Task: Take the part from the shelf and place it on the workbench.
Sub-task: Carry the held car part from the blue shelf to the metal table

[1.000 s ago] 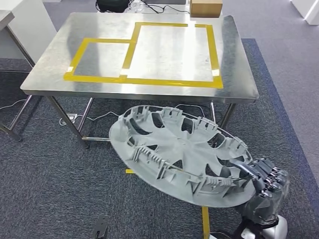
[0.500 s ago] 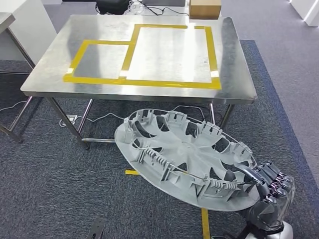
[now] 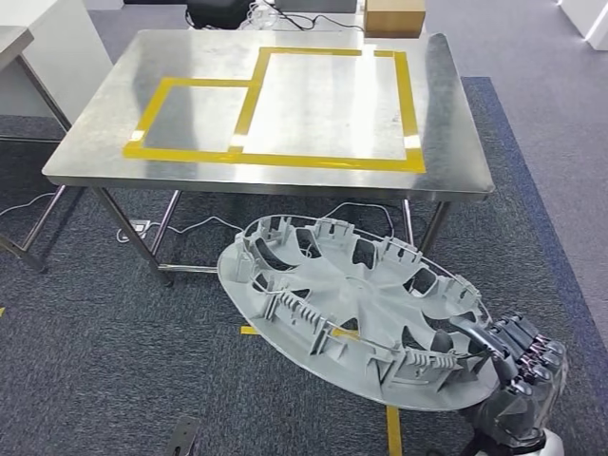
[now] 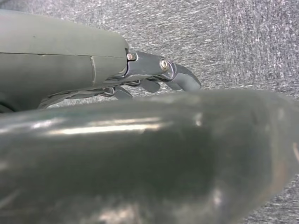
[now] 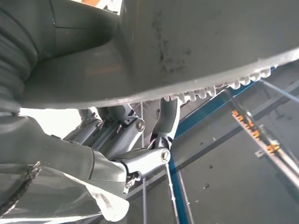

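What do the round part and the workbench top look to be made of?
Round part: likely molded plastic, matte grey, with thin ribs and clips on its upturned back. Workbench top: brushed metal, probably stainless steel, showing soft streaky reflections, marked with yellow tape.

I saw even overhead light glaring off the steel table [image 3: 459, 142]; both wrist pictures were blurred up close, one backlit.

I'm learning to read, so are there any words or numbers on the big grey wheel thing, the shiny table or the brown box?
None can be read.
Grey wheel cover, held by the right hand: no lettering visible.
Steel workbench: plain yellow tape, no writing.
Cardboard box: no print can be made out.
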{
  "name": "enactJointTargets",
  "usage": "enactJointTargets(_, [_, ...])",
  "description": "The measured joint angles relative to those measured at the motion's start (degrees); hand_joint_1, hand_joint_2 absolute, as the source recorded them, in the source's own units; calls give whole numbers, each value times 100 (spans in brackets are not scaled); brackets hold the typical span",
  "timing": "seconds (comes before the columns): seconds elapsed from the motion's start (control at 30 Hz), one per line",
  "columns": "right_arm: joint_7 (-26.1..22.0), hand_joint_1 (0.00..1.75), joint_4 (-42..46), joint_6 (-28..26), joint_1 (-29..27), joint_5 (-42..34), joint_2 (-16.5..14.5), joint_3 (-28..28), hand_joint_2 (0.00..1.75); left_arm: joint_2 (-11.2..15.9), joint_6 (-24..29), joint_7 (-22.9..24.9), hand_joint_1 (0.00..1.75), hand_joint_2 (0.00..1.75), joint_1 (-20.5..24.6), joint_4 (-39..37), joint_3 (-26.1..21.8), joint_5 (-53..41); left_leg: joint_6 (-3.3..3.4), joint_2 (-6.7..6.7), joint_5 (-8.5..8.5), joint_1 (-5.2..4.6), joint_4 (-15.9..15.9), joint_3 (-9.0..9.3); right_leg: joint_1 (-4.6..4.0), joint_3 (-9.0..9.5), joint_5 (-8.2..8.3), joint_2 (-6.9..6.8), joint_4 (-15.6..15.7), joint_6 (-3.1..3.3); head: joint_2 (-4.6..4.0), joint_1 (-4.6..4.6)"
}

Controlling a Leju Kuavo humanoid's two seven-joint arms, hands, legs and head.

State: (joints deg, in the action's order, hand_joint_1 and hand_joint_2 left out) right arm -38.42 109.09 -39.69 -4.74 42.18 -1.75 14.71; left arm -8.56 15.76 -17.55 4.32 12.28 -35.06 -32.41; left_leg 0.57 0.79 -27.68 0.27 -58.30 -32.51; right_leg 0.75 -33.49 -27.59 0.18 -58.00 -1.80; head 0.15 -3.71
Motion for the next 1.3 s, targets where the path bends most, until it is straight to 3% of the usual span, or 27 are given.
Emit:
enactJointTargets(0.1, [0,175,19,0,-20,47,-1,-3,175,13,-3,-2,0,0,2,0,0,9,-92,-10,-125,21,-154,-53,15,22,5,-13,18,105,0,-14])
enactJointTargets(0.2, [0,175,21,1,-14,136,-6,30,175,39,-38,-3,0,0,-3,0,-5,49,-152,-18,-605,33,-1108,-486,21,46,-11,-38,27,179,0,-35])
enactJointTargets(0.27, [0,175,-8,2,3,234,-22,72,175,62,-76,-1,0,0,-15,0,-13,74,-156,-19,-710,34,-1595,-736,11,60,-24,-39,25,195,0,-35])
enactJointTargets(0.3, [0,175,-29,2,12,275,-33,94,175,73,-90,0,0,0,-18,0,-17,83,-145,-19,-604,33,-1547,-729,5,73,-31,-37,24,197,0,-36])
enactJointTargets(0.33, [0,175,-46,2,21,302,-45,112,175,86,-99,0,0,0,-18,0,-20,92,-124,-19,-402,31,-1278,-618,0,92,-40,-35,23,196,0,-36])
enactJointTargets(0.4, [0,175,-66,2,45,328,-67,142,175,112,-106,0,0,0,-14,0,-27,99,-66,-23,-22,16,-517,-283,-19,126,-67,-32,17,173,0,-35])
enactJointTargets(0.43, [0,175,-71,2,59,333,-76,151,175,121,-108,0,0,0,-9,0,-31,100,-42,-27,62,6,-242,-162,-30,128,-79,-32,11,152,0,-34])
enactJointTargets(0.6, [0,175,-85,2,116,363,-96,180,175,149,-114,1,0,0,-27,0,-43,99,63,-27,76,6,16,-65,-29,68,-157,-37,-58,-2,0,-17])
enactJointTargets(0.67, [0,175,-93,2,135,376,-97,187,175,158,-119,-3,0,0,-18,0,-44,94,117,-30,87,27,47,-45,-12,-198,-421,-28,-562,-52,0,7])
enactJointTargets(0.73, [0,175,-113,2,144,387,-98,195,175,167,-137,-5,0,0,-9,0,-45,85,144,-31,75,26,44,-45,-2,-608,-719,-28,-1337,-92,0,20])
enactJointTargets(0.77, [0,175,-126,2,144,395,-98,196,175,169,-148,-6,0,0,-11,0,-46,80,147,-30,68,26,44,-39,-1,-747,-754,-28,-1571,-107,0,20])
enactJointTargets(0.8, [0,175,-138,2,145,405,-98,197,175,171,-160,-7,0,0,-14,0,-47,76,146,-27,59,26,43,-29,0,-780,-671,-29,-1583,-113,0,21])
enactJointTargets(0.87, [0,175,-158,2,151,433,-98,199,175,175,-173,-7,0,0,-16,0,-48,68,120,-15,30,28,40,7,3,-511,-256,-30,-962,-98,0,22])
enactJointTargets(0.93, [1,175,-169,2,175,463,-102,203,175,185,-184,-7,0,0,-13,0,-48,58,67,-7,-11,5,22,27,-4,-149,-4,-28,-246,-58,0,20])
enactJointTargets(1.0, [3,175,-177,2,194,496,-112,208,175,195,-188,-7,0,0,-11,0,-49,49,12,-7,-34,-16,13,23,-19,-18,-17,-16,-16,3,0,5])
enactJointTargets(1.1, [4,175,-181,2,188,571,-121,210,175,203,-188,-8,0,0,-7,0,-51,35,-75,-14,-104,1,-61,11,-7,23,-29,-15,15,111,0,-14])
enactJointTargets(1.17, [3,175,-183,22,189,574,-132,216,175,209,-170,-2,0,0,6,0,-57,50,-135,-23,-350,14,-537,-203,10,76,-49,-31,35,179,0,-32])
enactJointTargets(1.23, [46,175,-250,146,337,430,-144,312,175,159,21,163,0,0,142,-1,-114,205,-171,-26,-658,23,-1349,-634,4,110,-80,-35,33,219,0,-40])
enactJointTargets(1.27, [128,175,-352,211,517,350,-157,435,175,105,212,355,0,0,311,-1,-163,310,-177,-26,-702,26,-1639,-819,0,123,-89,-32,32,228,0,-40])
enactJointTargets(1.3, [251,175,-497,250,752,315,-181,609,175,39,429,591,0,0,541,-1,-218,394,-173,-26,-624,26,-1728,-918,-4,137,-98,-28,31,230,0,-41])
